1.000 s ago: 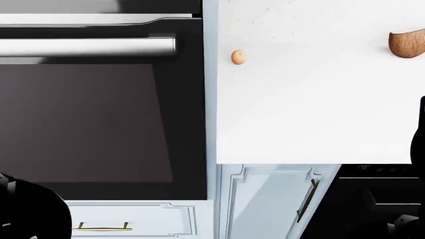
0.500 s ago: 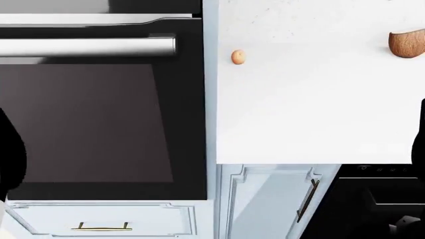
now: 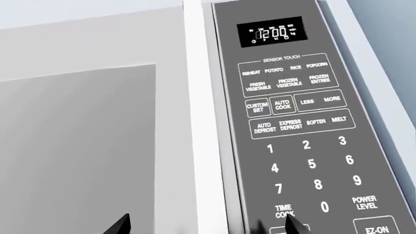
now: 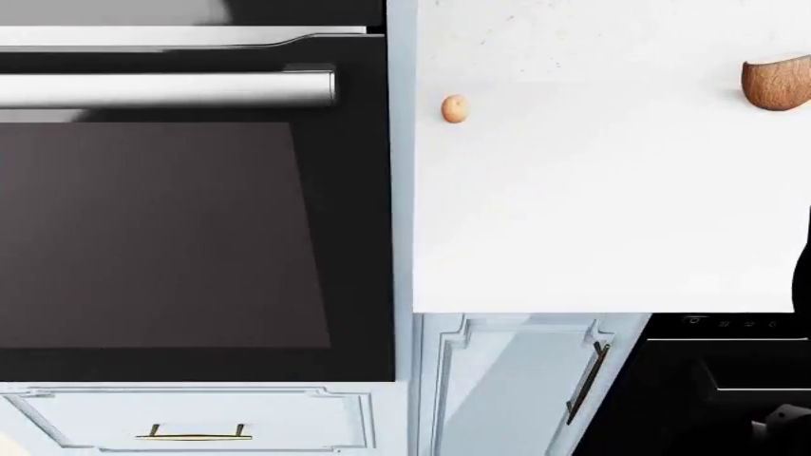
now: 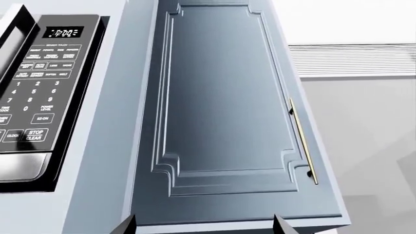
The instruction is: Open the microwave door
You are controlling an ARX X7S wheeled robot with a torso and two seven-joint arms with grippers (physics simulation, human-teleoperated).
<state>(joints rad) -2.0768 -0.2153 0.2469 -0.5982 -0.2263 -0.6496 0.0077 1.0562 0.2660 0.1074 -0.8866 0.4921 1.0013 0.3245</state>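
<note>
A: Is the door opening yet?

B: No. The grey microwave door point(image 3: 85, 146) is sitting flush beside the dark keypad panel point(image 3: 293, 122); the left gripper point(image 3: 204, 225), fingers spread, grasping nothing, is hovering just before it.

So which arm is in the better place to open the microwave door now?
Probably the left. Its gripper points at the microwave door, beside the control panel. The right gripper faces the cabinet door, with the microwave off to one side.
</note>
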